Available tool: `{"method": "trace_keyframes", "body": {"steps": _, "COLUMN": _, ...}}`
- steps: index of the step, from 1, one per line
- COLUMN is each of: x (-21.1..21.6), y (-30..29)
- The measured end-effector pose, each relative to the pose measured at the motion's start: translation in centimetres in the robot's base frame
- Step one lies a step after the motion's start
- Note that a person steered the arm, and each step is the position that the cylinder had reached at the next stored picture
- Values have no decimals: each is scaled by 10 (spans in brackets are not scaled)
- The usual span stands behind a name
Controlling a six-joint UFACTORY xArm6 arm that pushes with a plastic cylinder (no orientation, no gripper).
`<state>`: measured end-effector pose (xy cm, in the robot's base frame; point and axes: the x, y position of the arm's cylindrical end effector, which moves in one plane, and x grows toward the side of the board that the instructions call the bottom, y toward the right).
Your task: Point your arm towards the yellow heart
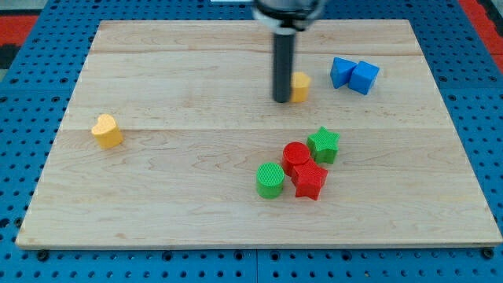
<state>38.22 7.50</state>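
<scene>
A: Nearest, what's clustered? And where's the yellow heart?
B: Green cylinder and red blocks. It's on the tabletop's left. Farther, my tip touches another yellow block, well apart; no tool to open

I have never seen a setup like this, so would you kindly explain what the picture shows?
One camera looks down at a wooden board. The dark rod is the end of a robot arm; my tip slides on the board to push blocks. It holds nothing. The tip stands right beside a yellow block, partly hidden, near the view's top. A yellow heart lies far off at the view's left. Two blue blocks sit together at the upper right. Lower down cluster a green star, a red cylinder, a red star and a green cylinder.
</scene>
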Motion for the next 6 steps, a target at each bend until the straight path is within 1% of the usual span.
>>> {"method": "trace_keyframes", "body": {"steps": 1, "x": 0, "y": 48}}
{"method": "trace_keyframes", "body": {"steps": 2, "x": 3, "y": 15}}
{"method": "trace_keyframes", "body": {"steps": 4, "x": 12, "y": -215}}
{"method": "trace_keyframes", "body": {"steps": 5, "x": 9, "y": -305}}
{"method": "trace_keyframes", "body": {"steps": 6, "x": 55, "y": -347}}
